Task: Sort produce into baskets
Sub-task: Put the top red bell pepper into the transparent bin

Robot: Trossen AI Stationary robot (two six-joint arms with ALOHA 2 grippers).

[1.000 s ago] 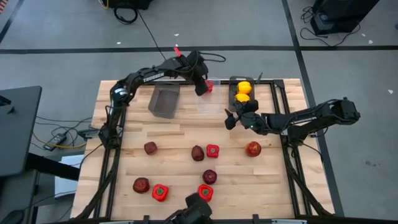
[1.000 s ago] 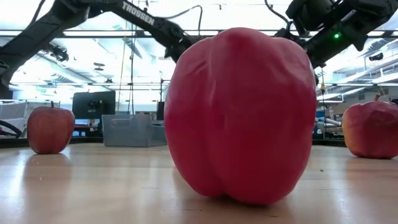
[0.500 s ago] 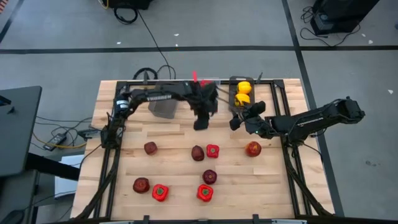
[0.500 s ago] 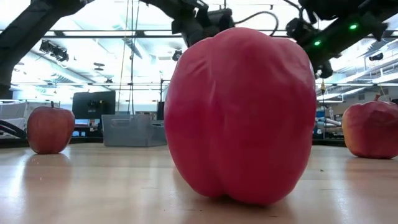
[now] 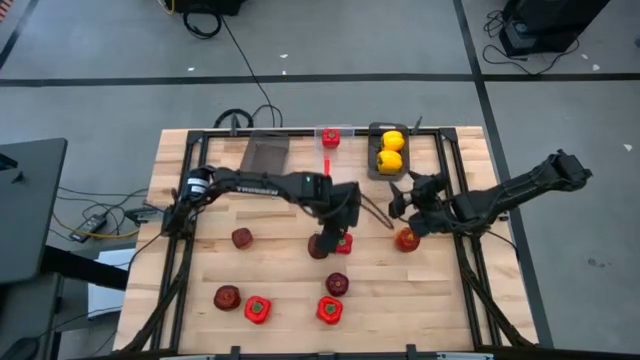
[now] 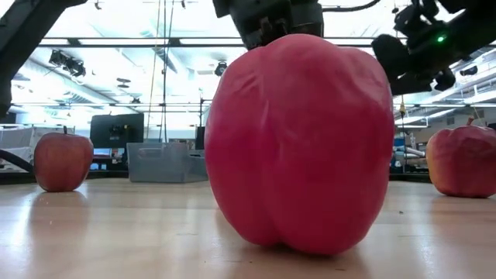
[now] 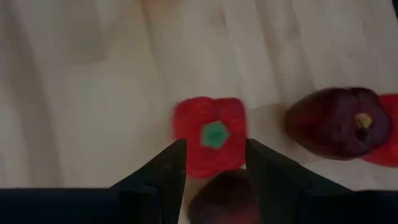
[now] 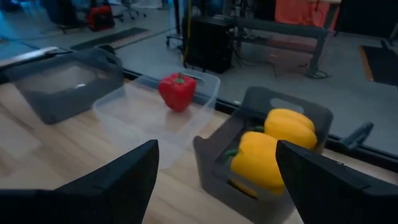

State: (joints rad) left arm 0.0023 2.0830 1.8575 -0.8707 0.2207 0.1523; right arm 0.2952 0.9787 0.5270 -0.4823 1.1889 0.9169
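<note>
My left gripper point(image 5: 328, 234) point(image 7: 216, 149) is open and points down over the table's middle. A red pepper point(image 7: 211, 134) point(image 5: 344, 242) with a green stem shows just past its fingertips, and a maroon apple point(image 7: 224, 198) lies below, between the fingers. I cannot tell whether the fingers touch either. My right gripper point(image 5: 402, 196) point(image 8: 217, 149) is wide open and empty, just far of a red-yellow apple point(image 5: 406, 240). At the far edge stand a grey bin point(image 5: 266, 156), a clear bin point(image 5: 322, 152) holding one red pepper point(image 5: 330, 139), and a grey bin point(image 5: 371, 160) with two yellow peppers point(image 5: 390, 150).
More produce lies on the table's near half: maroon apples point(image 5: 242, 238) point(image 5: 227, 297) point(image 5: 338, 284) and red peppers point(image 5: 258, 309) point(image 5: 330, 310). The last pepper point(image 6: 298, 143) fills the low view. Black frame rails run along the table's left and right sides.
My left gripper has gone from over the clear bin toward the near edge, to the pepper and apple at the table's middle. The red pepper it carried now lies in the clear bin. My right gripper has shifted toward the table's right and near edges, toward the red-yellow apple.
</note>
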